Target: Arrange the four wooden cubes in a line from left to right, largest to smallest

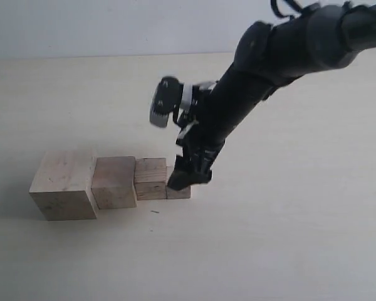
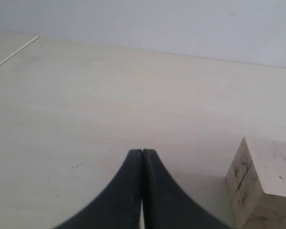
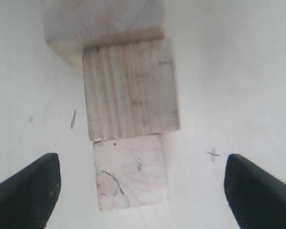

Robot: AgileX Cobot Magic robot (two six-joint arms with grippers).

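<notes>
**Four cubes in a row, right gripper open over the tiny one**

The four cubes sit on the pale table (image 1: 282, 244) in one line, each touching the next. The big cube (image 1: 62, 185) is at the left end. The medium cube (image 1: 114, 182) comes next, then the small cube (image 1: 151, 179) with its darker grain lines. The tiny cube (image 1: 180, 193) closes the row at the right, partly hidden behind the black arm.

The left gripper (image 2: 142, 155) does not show in the exterior view. In its wrist view the two black fingers (image 2: 126, 191) are pressed together along their whole length with nothing between them. They hang above bare table, with a corner of the big cube (image 2: 264, 186) near them but apart.

The right gripper (image 1: 183, 180) reaches down from the upper right, its tip low at the right end of the row. In its wrist view the fingers (image 3: 26, 191) are spread wide. The tiny cube (image 3: 131, 171) lies between them, with bare table showing on both sides, so neither finger touches it. That cube butts against the small cube (image 3: 131, 88), and the medium cube (image 3: 105, 24) follows beyond it. The right gripper (image 3: 143, 191) holds nothing
</notes>
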